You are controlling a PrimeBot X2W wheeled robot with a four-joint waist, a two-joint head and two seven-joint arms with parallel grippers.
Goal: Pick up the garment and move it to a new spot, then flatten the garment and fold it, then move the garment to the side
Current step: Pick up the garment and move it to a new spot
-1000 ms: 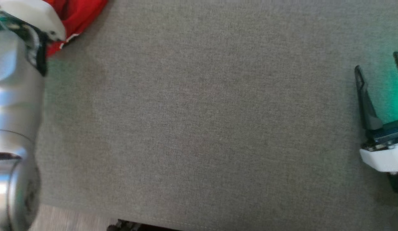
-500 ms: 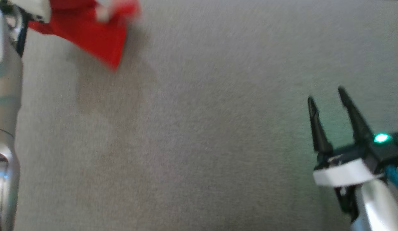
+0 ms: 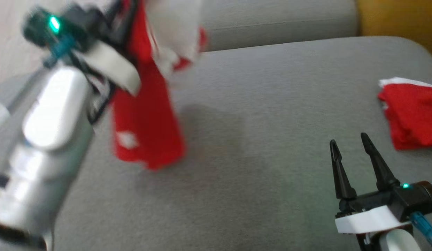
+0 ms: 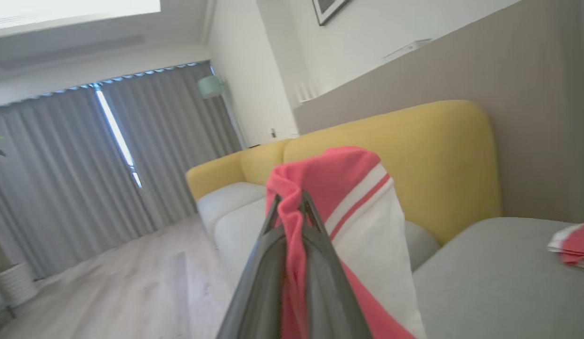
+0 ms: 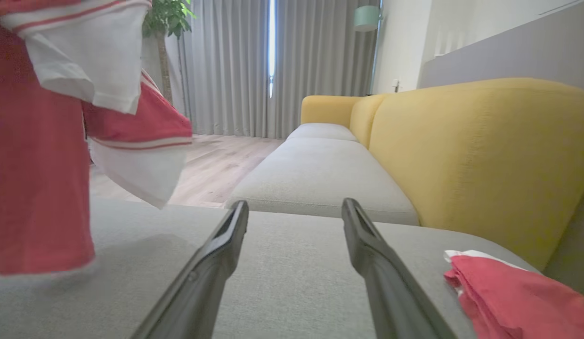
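A red garment with white sleeves and striped trim (image 3: 146, 132) hangs in the air above the grey sofa seat (image 3: 271, 104). Its lower hem dangles just over the cushion. My left gripper (image 3: 123, 15) is at the upper left of the head view, shut on the garment's top. In the left wrist view the fingers (image 4: 315, 263) pinch a red fold of the garment (image 4: 362, 226). My right gripper (image 3: 348, 139) stands open and empty at the lower right, low over the seat. In the right wrist view the garment (image 5: 37, 188) hangs to the left of the open gripper (image 5: 294, 205).
A second red and white garment (image 3: 414, 115) lies folded at the seat's right edge, just right of my right gripper. The yellow backrest (image 5: 485, 155) runs along the right side. Another grey seat (image 5: 320, 174) lies beyond a seam. Wooden floor (image 4: 132, 282) lies past the sofa.
The head camera has tilted up, so the whole view has shifted. My left gripper has lifted the red garment off the cushion; it now hangs free.
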